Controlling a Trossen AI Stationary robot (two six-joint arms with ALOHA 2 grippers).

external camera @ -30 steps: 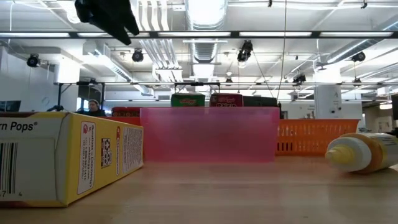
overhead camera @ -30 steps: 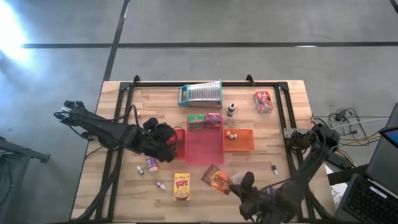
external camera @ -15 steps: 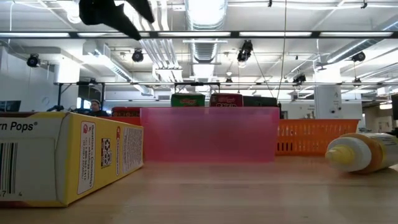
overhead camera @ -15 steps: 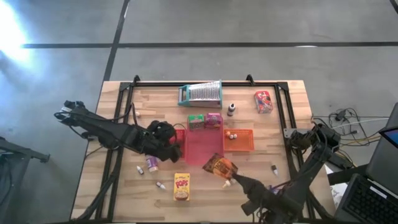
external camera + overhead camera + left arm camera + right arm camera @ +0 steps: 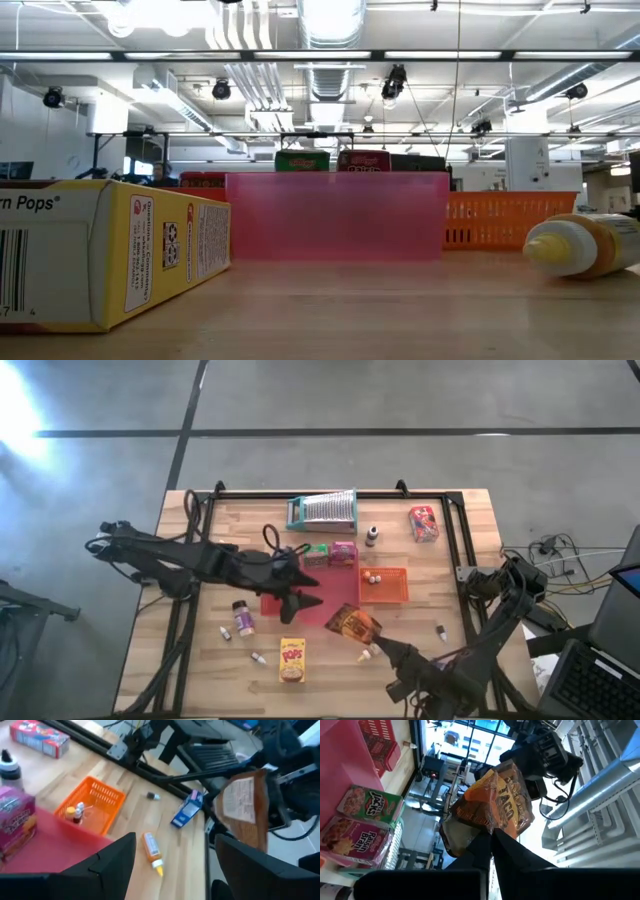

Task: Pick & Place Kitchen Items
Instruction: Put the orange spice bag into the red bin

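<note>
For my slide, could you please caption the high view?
Right claw lifts brown taco packet beside red tray.

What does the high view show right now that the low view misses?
Only the high view shows both grippers: the right gripper shut on the brown taco packet, lifted by the pink tray's corner, and the open left gripper over that tray. Only the low view shows the room's ceiling lights. Both show the yellow Pops box, pink tray and orange basket.

Brown-orange packet (image 5: pixel 353 625), yellow box (image 5: pixel 292 659), pink tray (image 5: pixel 336 215), orange basket (image 5: pixel 384 586)
</note>
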